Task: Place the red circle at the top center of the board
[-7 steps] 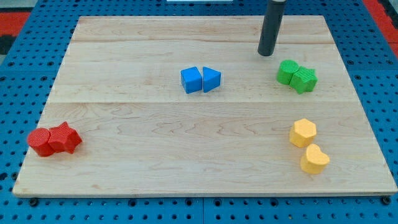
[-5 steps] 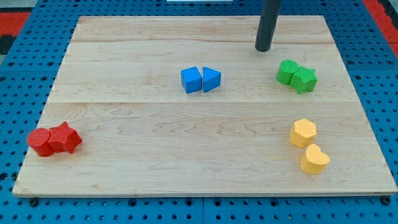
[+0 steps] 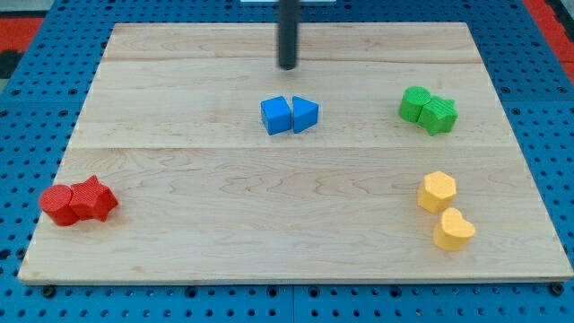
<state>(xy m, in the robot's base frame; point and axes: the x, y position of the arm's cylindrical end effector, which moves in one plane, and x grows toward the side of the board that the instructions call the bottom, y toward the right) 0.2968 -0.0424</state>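
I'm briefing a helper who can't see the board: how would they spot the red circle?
Start at the wooden board and go to its bottom-left corner in the view, where two red blocks touch. The red circle is the left, rounded one; its neighbour, the red star, has points.

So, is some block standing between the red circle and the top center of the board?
Possibly the red star: it touches the red circle on its right side, toward the goal. The blue blocks sit just below the top center, close to that line. My tip is already near the top center.
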